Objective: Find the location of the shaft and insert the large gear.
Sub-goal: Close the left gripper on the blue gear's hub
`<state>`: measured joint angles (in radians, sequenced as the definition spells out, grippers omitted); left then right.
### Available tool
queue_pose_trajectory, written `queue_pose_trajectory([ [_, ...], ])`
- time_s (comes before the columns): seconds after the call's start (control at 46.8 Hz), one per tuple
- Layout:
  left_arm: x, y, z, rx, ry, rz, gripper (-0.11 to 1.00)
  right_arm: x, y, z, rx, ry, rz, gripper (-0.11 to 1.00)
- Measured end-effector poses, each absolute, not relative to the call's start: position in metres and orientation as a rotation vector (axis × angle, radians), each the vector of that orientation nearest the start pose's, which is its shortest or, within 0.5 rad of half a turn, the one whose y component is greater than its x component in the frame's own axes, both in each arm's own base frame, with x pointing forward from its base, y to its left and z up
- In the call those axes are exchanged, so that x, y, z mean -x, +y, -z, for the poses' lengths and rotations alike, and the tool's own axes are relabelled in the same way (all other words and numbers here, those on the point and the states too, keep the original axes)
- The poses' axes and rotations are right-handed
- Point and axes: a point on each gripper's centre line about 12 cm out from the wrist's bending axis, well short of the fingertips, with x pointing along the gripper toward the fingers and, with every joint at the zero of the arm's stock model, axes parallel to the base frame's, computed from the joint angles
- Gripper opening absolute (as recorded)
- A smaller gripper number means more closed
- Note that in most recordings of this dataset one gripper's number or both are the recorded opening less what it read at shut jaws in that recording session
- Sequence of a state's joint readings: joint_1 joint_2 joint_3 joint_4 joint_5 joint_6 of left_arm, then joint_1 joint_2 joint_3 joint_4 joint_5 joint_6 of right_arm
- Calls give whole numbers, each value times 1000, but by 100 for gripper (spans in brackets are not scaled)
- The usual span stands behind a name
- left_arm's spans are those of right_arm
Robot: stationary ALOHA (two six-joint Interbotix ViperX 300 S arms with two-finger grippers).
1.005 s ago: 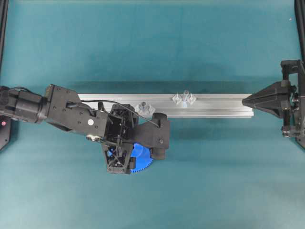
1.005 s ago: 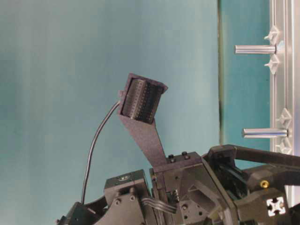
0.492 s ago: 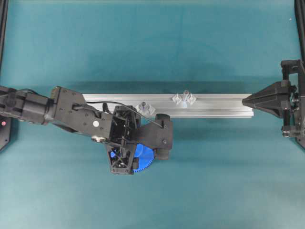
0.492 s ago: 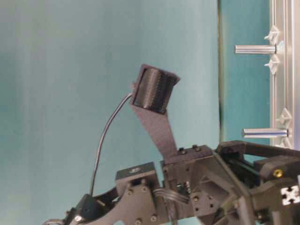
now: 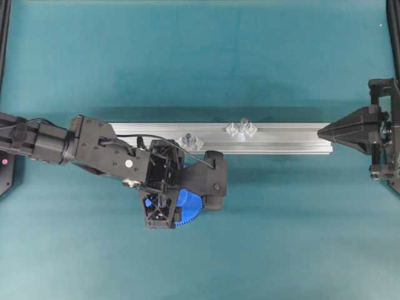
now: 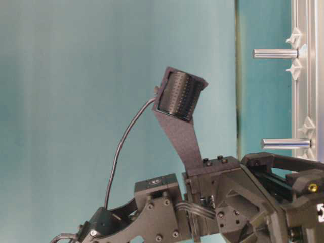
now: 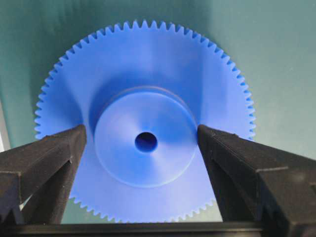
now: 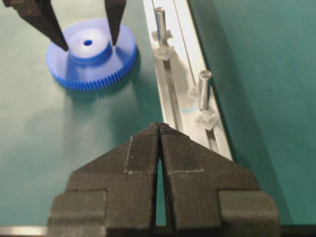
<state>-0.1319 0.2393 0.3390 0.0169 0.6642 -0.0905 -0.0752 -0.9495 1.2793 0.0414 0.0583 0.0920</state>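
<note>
left tool (image 7: 143, 143) spread wide, one black finger on either side of the raised round hub, placed to pinch it, gaps still visible; flat bright-blue toothed plastic large gear (image 8: 91, 54) lies on the teal desk (image 5: 281, 237), near the aluminium rail (image 5: 287, 137) bearing the small silvery upright shaft (image 8: 203, 89); right tool (image 8: 159, 143) pressed together, parked at the rail's right end.

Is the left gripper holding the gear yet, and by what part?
No. The left gripper stands open astride the large gear's raised hub, fingers apart from it.
</note>
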Motion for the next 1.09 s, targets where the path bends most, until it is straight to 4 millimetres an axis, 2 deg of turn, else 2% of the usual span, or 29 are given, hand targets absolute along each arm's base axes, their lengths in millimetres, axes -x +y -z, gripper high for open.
queue_pose_trajectory([
  [0.834, -415, -54, -121, -6, 1261, 44, 92, -183, -13, -207, -148, 387, 98, 1],
  [0.962, -415, -54, -121, -4, 1262, 43, 87, -183, -14, -207, -147, 387, 99, 1],
  [1.09, -415, -54, -121, -7, 1261, 44, 74, -183, -14, -207, -148, 386, 98, 1],
])
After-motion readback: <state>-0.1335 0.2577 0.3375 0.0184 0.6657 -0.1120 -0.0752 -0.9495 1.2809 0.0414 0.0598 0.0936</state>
